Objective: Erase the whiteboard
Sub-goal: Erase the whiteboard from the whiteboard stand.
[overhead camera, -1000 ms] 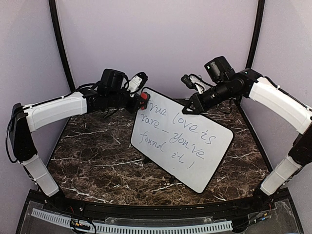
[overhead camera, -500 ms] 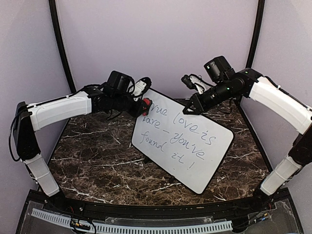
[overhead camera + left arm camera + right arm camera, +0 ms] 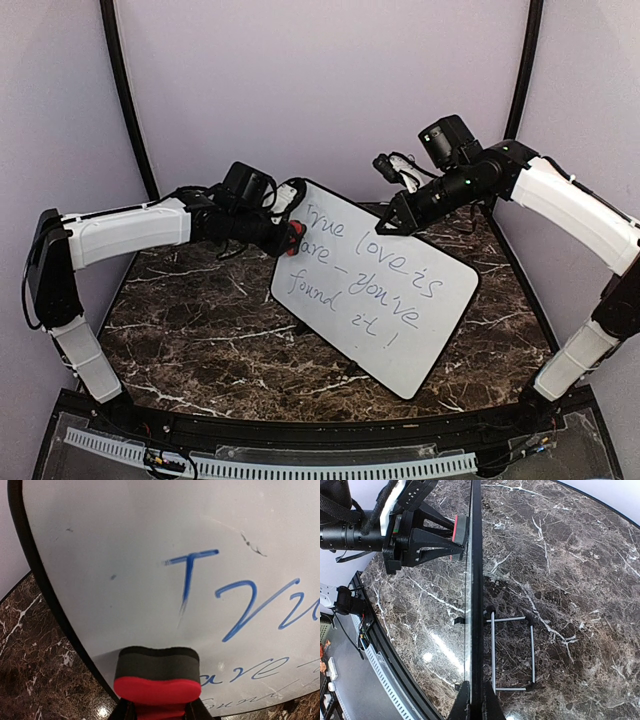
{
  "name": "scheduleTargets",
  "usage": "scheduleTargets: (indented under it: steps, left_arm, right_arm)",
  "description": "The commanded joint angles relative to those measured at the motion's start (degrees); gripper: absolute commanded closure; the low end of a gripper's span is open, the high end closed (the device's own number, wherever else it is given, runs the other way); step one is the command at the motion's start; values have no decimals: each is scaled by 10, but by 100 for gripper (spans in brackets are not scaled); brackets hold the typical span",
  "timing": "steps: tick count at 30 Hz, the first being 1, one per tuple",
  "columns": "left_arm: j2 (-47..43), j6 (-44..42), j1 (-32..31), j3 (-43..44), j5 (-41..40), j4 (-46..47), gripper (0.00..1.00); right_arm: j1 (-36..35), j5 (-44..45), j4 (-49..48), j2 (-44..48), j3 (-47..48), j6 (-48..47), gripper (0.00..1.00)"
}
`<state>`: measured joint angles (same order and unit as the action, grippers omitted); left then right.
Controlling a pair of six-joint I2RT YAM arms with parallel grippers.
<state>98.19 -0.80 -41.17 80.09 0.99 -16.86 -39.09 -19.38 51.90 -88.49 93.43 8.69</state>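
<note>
Firstly, whiteboard (image 3: 375, 290): it is stood tilted on the marble table (image 3: 190, 320), propped by a wire stand (image 3: 512, 652) behind it.
Handwriting (image 3: 365, 272): three blue lines are seen across the whiteboard's face, all legible.
Eraser (image 3: 157, 672): it is brought to the whiteboard's left edge, below the first letter; contact cannot be confirmed.
Left gripper (image 3: 288, 238): clamped on the eraser.
Right gripper (image 3: 392, 222): closed on the whiteboard's top edge.
Progress: wiping is judged barely begun; nearly all the writing is left.
</note>
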Motion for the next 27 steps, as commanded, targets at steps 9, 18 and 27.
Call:
scheduleTargets:
  steps: [9,18,27]
  left_arm:
    - [-1,-7,-1,96,22,-10,86]
    - [10,-3,-1,126,14,-43,86]
    - [-21,28,-1,10,1,-47,87]
  right_arm:
    - [-18,-4,-19,11,11,-27,100]
    - [-18,-5,-17,7,14,-27,100]
    - [-19,-9,-15,1,21,-26,100]
